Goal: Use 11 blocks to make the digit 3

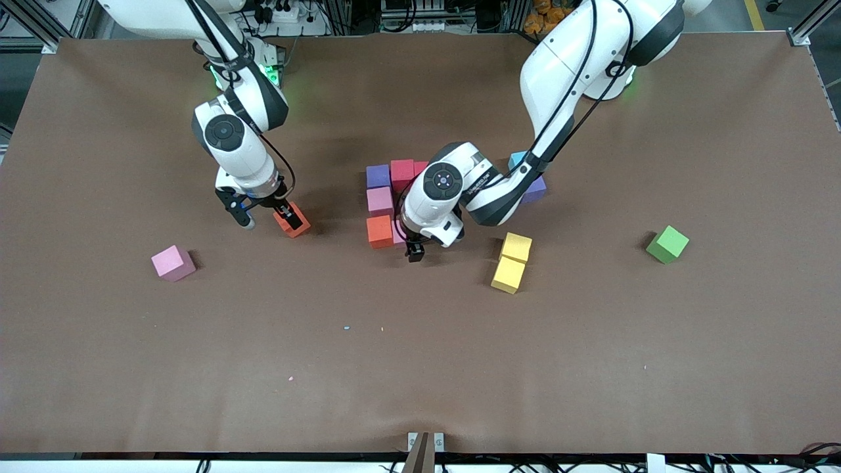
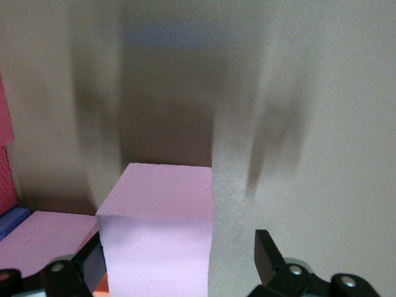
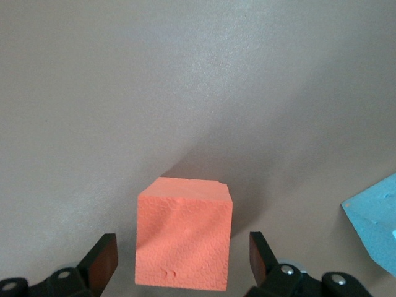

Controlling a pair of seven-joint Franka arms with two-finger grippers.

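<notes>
My right gripper (image 1: 284,215) is down at the table, open, around an orange block (image 1: 299,226). In the right wrist view the gripper (image 3: 179,260) has a gap on each side of this block (image 3: 184,232). My left gripper (image 1: 414,251) is open and low beside the block cluster. In the left wrist view the gripper (image 2: 176,263) straddles a pink block (image 2: 158,235), with a clear gap at one finger (image 2: 266,253). The cluster holds a purple (image 1: 378,176), a red (image 1: 402,172), a pink (image 1: 380,200) and an orange block (image 1: 380,231). Two yellow blocks (image 1: 512,261) touch each other. A lone pink block (image 1: 173,263) lies toward the right arm's end.
A green cube (image 1: 667,244) lies toward the left arm's end. A light-blue cube (image 1: 517,159) and a purple block (image 1: 535,189) sit partly under the left arm. Another light-blue cube (image 3: 374,223) lies close to the right gripper.
</notes>
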